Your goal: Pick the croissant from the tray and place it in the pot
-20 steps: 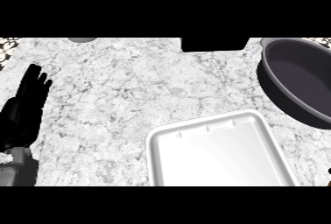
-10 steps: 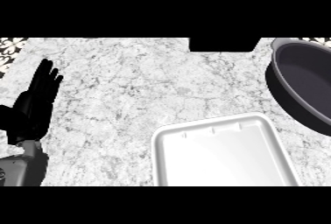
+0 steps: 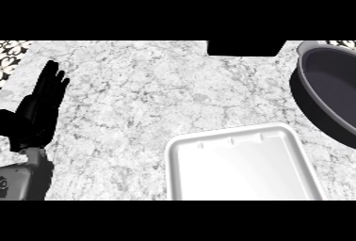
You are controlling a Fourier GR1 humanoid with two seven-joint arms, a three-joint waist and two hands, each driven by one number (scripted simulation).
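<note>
White tray (image 3: 240,169) long axis near-vertical | dark pot (image 3: 330,87) right | left hand (image 3: 38,110) open

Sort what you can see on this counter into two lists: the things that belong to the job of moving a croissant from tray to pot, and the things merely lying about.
Belong to the job:
white tray, no croissant visible on it
dark pot, at the right edge

Not part of it:
left hand, resting open at the left edge, fingers up
marble counter

The pot (image 3: 327,94) is cut off by the right edge, so only its left part is seen. The tray (image 3: 240,167) is cropped along the bottom. The left forearm (image 3: 24,181) is cut at the lower left corner.
</note>
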